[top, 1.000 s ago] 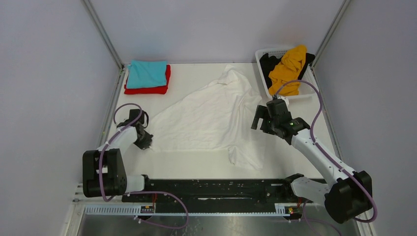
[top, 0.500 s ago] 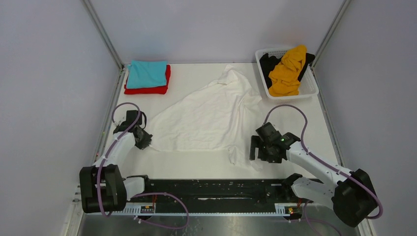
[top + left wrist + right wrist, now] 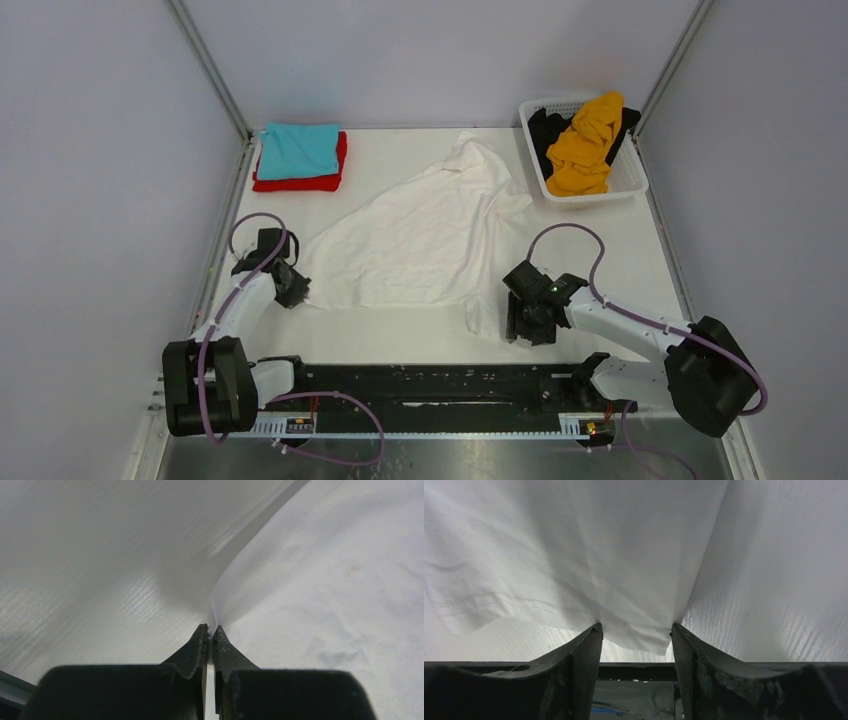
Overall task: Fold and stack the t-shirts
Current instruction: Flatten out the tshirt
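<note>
Down at the near edge, clamped shut on a corner of the white t-shirt (image 3: 420, 240) with the left gripper (image 3: 210, 635). Straddling the opposite hem with the right gripper (image 3: 634, 630), jaws apart, not yet biting. Spread flat across the table (image 3: 400, 160), unfolded. Could catch only a shallow lip of cloth, then lose it on the lift.
</note>
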### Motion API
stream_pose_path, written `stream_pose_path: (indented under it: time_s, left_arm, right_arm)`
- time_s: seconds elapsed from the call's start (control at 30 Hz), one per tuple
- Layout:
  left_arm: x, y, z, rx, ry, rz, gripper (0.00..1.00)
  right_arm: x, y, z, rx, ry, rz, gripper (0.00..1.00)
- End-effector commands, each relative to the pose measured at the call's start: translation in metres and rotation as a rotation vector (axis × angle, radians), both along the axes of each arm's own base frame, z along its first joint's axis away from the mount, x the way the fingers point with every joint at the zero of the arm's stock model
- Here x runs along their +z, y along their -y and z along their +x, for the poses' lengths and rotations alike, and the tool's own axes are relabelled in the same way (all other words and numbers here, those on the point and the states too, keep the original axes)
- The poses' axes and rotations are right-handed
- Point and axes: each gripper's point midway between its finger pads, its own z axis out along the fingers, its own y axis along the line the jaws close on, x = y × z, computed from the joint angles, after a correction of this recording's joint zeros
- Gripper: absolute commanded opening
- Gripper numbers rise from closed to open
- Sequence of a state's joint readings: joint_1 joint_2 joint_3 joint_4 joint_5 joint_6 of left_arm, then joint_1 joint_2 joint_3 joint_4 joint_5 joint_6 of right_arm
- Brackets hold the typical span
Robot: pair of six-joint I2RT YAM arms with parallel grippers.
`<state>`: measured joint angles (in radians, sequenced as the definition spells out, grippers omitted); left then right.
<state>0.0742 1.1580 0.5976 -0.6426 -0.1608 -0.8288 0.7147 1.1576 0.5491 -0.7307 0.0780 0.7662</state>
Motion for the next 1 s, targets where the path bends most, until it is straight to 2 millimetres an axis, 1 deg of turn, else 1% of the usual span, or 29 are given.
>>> stream_pose_path:
  time_s: [0.0, 0.13, 0.23, 0.33, 0.4, 0.43, 0.5, 0.57, 0.6, 0.67, 0.73, 0.87, 0.97]
  left_arm:
    - [0.005, 0.001, 0.001, -0.003, 0.031, -0.006, 0.0]
    - [0.007, 0.001, 0.0, -0.004, 0.031, -0.009, 0.0]
    - [0.01, 0.001, 0.0, 0.002, 0.041, -0.005, 0.0]
    - [0.014, 0.001, 0.0, 0.008, 0.055, -0.006, 0.0]
    - [0.017, 0.001, -0.001, 0.011, 0.063, -0.007, 0.0]
    - [0.021, 0.001, 0.0, 0.012, 0.073, -0.008, 0.0]
    - [0.033, 0.003, 0.004, -0.008, 0.102, -0.014, 0.0]
    - [0.055, 0.006, 0.01, -0.023, 0.169, -0.02, 0.0]
    - [0.069, 0.007, 0.013, -0.027, 0.212, -0.019, 0.0]
    - [0.101, 0.01, 0.02, -0.043, 0.313, -0.025, 0.0]
    - [0.138, 0.015, 0.023, -0.069, 0.42, -0.038, 0.0]
    - [0.21, 0.03, 0.024, -0.131, 0.601, -0.086, 0.0]
    - [0.256, 0.04, 0.021, -0.173, 0.708, -0.119, 0.0]
  right_arm:
    - [-0.009, -0.004, 0.0, -0.02, -0.007, -0.008, 0.59]
    - [-0.015, -0.001, 0.002, -0.035, -0.019, -0.045, 0.5]
    - [-0.019, -0.001, 0.001, -0.033, -0.036, -0.071, 0.37]
    - [-0.019, -0.001, 0.004, -0.033, -0.031, -0.1, 0.2]
    - [-0.014, -0.002, 0.011, -0.03, -0.001, -0.103, 0.05]
    - [-0.01, -0.003, 0.016, -0.029, 0.027, -0.1, 0.0]
    - [0.008, 0.0, 0.033, -0.028, 0.113, -0.117, 0.0]
    - [0.035, 0.002, 0.052, -0.019, 0.22, -0.133, 0.0]
    - [0.051, 0.002, 0.064, -0.016, 0.281, -0.133, 0.0]
    - [0.086, 0.004, 0.084, -0.018, 0.396, -0.132, 0.0]
    - [0.124, 0.003, 0.101, -0.029, 0.504, -0.102, 0.0]
    - [0.207, 0.016, 0.128, -0.09, 0.744, -0.057, 0.0]
    - [0.277, 0.024, 0.135, -0.123, 0.914, 0.0, 0.0]
